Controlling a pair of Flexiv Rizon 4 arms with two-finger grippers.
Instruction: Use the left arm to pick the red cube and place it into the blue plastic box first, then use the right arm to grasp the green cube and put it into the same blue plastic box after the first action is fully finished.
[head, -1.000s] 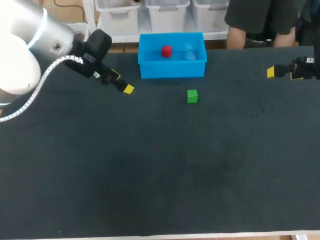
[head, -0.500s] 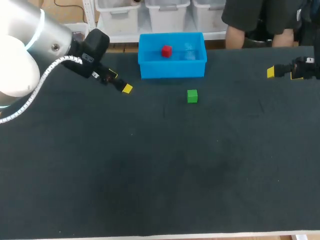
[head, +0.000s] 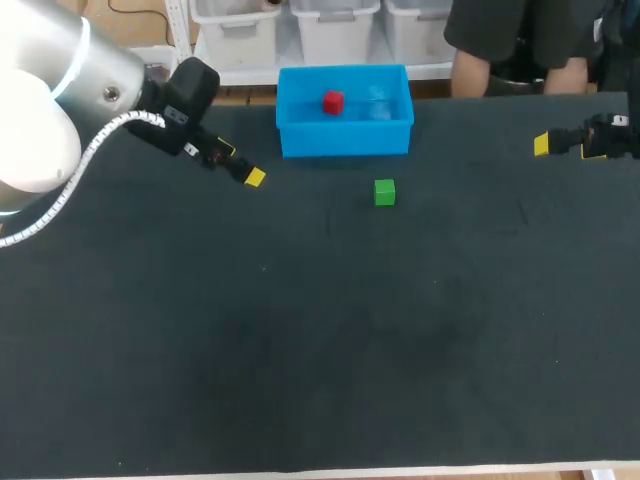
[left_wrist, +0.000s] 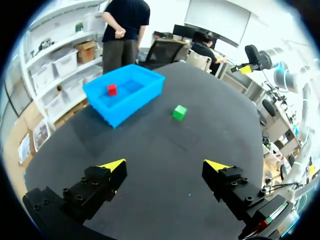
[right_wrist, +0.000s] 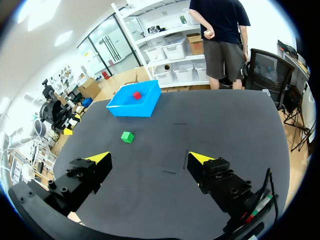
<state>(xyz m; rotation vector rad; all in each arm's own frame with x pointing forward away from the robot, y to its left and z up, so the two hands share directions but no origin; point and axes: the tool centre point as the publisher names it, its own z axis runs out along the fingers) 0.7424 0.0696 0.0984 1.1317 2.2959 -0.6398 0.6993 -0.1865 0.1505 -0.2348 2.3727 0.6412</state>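
Green cube (head: 384, 192) lies on the counter (head: 300, 330) just near of the blue plastic box (head: 345, 137), which holds the red cube (head: 333, 102). Left fingers (left_wrist: 114, 166) and right fingers (right_wrist: 99, 159) gape, empty. Descending, the left ones could clip the box wall or nudge the cube.

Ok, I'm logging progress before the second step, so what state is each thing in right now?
red cube: lying inside the blue plastic box, not held.
blue plastic box: upright, open-topped, holding the red cube.
green cube: on the table in front of the box, apart from it, not held.
left hand: open, empty, left of the box.
right hand: open, empty, near the table's right edge.
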